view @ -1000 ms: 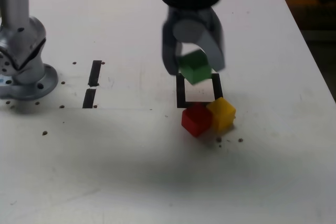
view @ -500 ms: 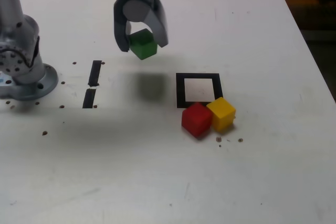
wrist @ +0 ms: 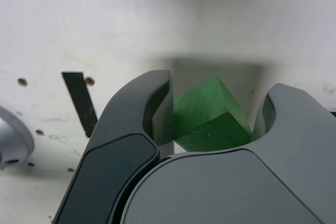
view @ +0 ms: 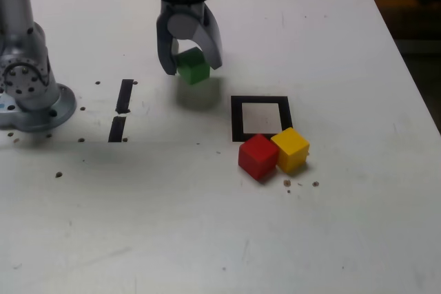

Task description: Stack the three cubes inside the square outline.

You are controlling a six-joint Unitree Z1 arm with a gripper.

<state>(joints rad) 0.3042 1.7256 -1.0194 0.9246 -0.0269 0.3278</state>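
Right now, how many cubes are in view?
3. The green cube is held in the hand, above the table; the red cube and yellow cube sit touching beside the square outline. None looks hidden.

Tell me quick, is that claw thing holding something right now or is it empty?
Tool: closed on the small solid green cube, held clear of the white table, off to the exterior view's left of the black tape square outline.

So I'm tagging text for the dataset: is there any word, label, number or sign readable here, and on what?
None: no text shows on the green cube, red cube, yellow cube, gripper, arm base or table.
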